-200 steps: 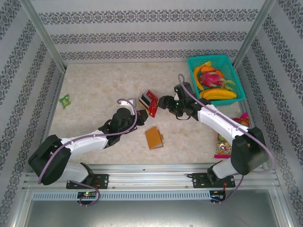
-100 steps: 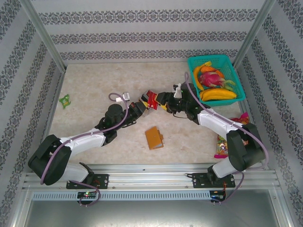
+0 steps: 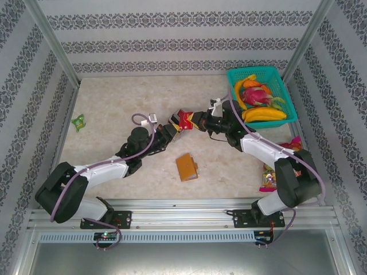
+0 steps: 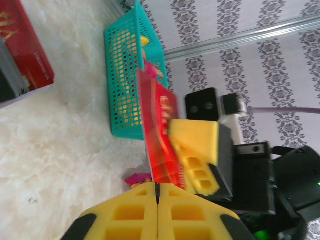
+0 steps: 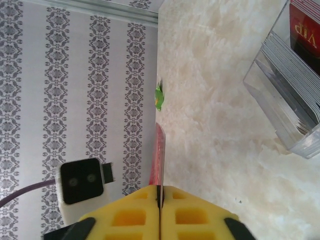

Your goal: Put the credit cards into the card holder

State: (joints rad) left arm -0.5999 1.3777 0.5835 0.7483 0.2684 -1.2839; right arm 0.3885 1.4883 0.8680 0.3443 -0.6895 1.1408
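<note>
Red card (image 3: 184,118): you have it near the middle of the table (image 3: 126,97), caught between the two gripper tips; it carries pale lettering on its face

Right gripper (image 3: 194,121): it comes in from the 3 o'clock side; in your right wrist view the yellow fingers (image 5: 130,220) are pressed flat together and the red card rises edge-on out of the seam, so it is clamped on that card

Left gripper (image 3: 174,128): it comes in from 8 o'clock; in your left wrist view its pads are drawn together to a hairline seam, and the card's lower corner runs into the top of that seam, so it too pinches the card

Card holder (image 3: 186,166): the orange-tan wallet lies flat on the table at 6 o'clock from the held card, well apart from both grippers

Clear box (image 5: 292,107): it sits on the table just beside the grippers, packed with a stack of pale cards and one dark red card lettered VIP on top

Teal basket (image 3: 288,96): it stands at 2 o'clock in the far right corner, with bananas and pink fruit inside

Green scrap (image 3: 78,121): it lies at 9 o'clock by the left wall

Snack packets (image 3: 272,175): they lie at 4 o'clock beside your right arm
</note>
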